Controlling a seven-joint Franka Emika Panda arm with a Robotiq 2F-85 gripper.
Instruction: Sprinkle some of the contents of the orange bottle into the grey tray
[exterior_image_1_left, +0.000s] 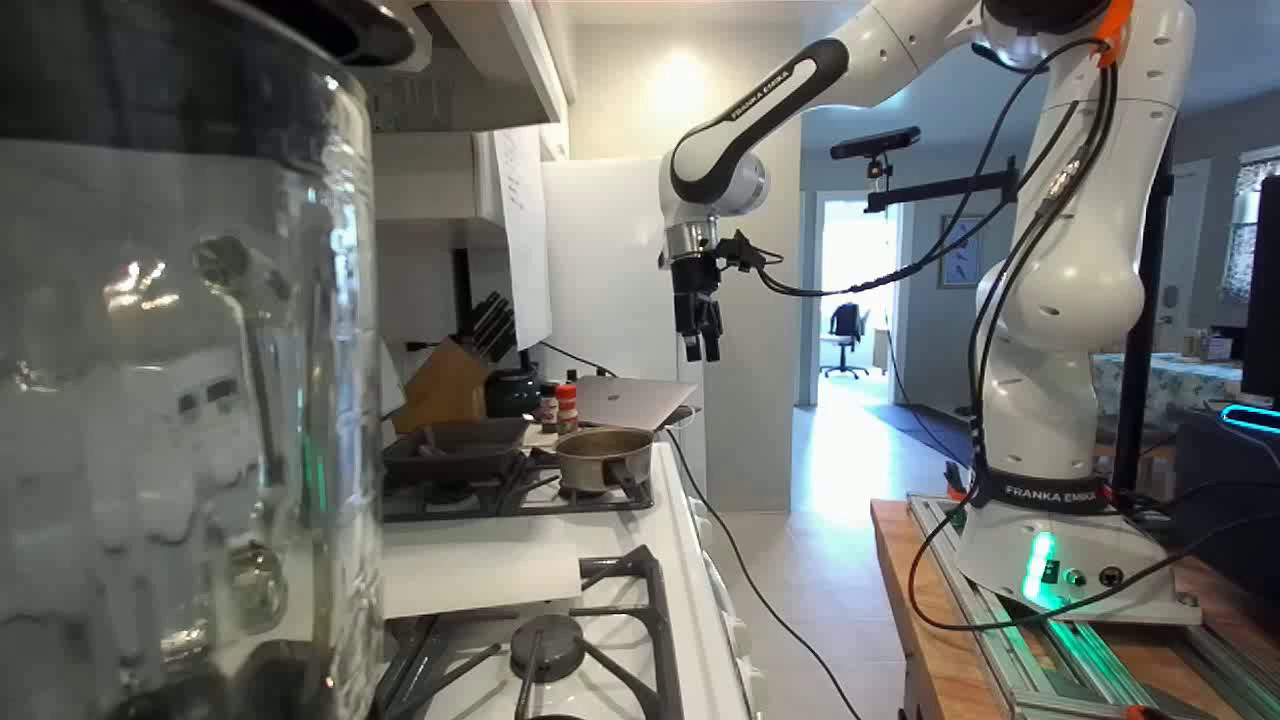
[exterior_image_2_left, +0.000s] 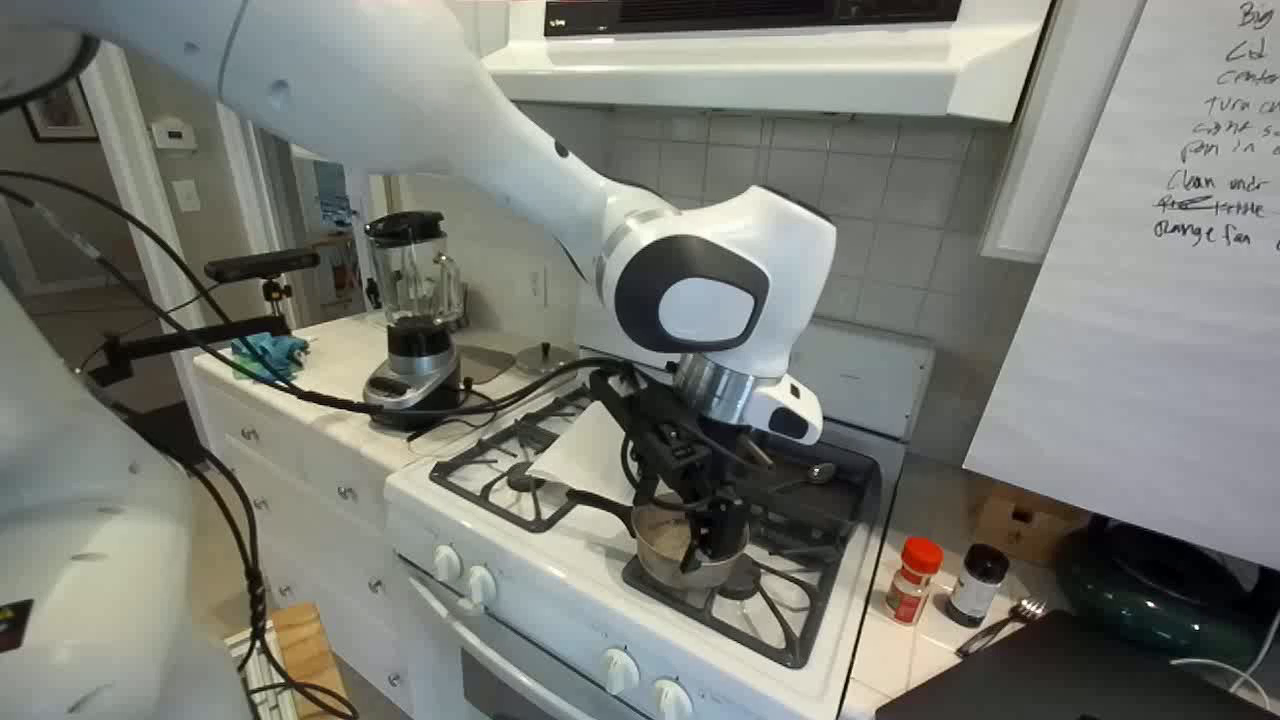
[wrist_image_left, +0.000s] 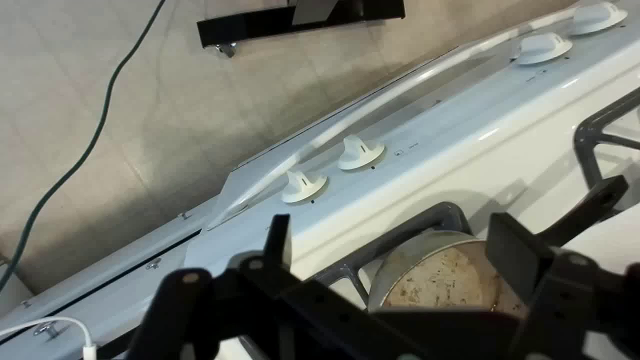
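One orange bottle (exterior_image_2_left: 909, 588), upright on the tabletop (exterior_image_2_left: 880, 665) near the edge bordering the stove (exterior_image_2_left: 550, 600), presumably light, stiff and slightly slippery, best gripped around the body below the cap (exterior_image_2_left: 922, 555), with the pincer (wrist_image_left: 392, 235) parted and empty.

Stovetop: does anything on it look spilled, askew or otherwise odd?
Two things stand out. A flat white sheet lies over part of a burner grate, which seems an odd place for it; its material is unclear. The saucepan is speckled brown inside, stains or residue, I can't tell which. No spill shows.
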